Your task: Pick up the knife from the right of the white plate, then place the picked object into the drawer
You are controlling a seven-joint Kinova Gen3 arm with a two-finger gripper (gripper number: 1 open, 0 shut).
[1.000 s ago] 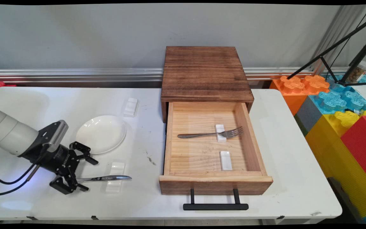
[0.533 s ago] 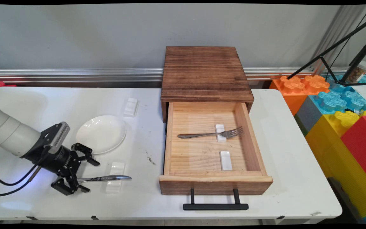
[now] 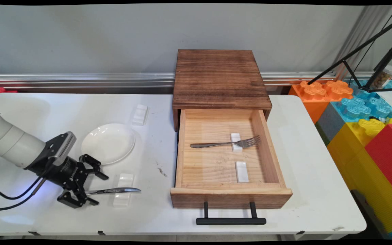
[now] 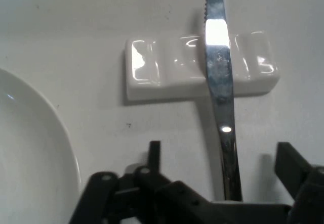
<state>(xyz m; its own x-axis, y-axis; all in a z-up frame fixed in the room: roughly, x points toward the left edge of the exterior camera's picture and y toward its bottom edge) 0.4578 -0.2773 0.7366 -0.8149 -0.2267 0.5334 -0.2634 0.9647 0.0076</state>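
Note:
My gripper [image 3: 97,190] is low over the table's near left, open, with its fingers on either side of the handle of a metal knife [image 3: 114,190]. The knife's blade lies across a small white rest [image 3: 125,177]. In the hand view the knife [image 4: 223,97] runs up from between my two fingers [image 4: 154,150], and neither finger touches it. The white rest [image 4: 167,70] lies crosswise under the blade. A white plate [image 3: 108,143] sits just behind my gripper, and its rim [image 4: 45,133] shows at the left of the hand view.
An open wooden drawer [image 3: 228,195] with a black handle [image 3: 230,220] stands right of centre. It holds a fork [image 3: 225,143] on one white rest and a second, bare rest [image 3: 242,171]. Another white rest [image 3: 140,114] lies behind the plate. Coloured blocks [image 3: 362,119] stand past the right edge.
My gripper has crept a little to the right along the knife's handle. The knife, its rest and the plate have stayed put.

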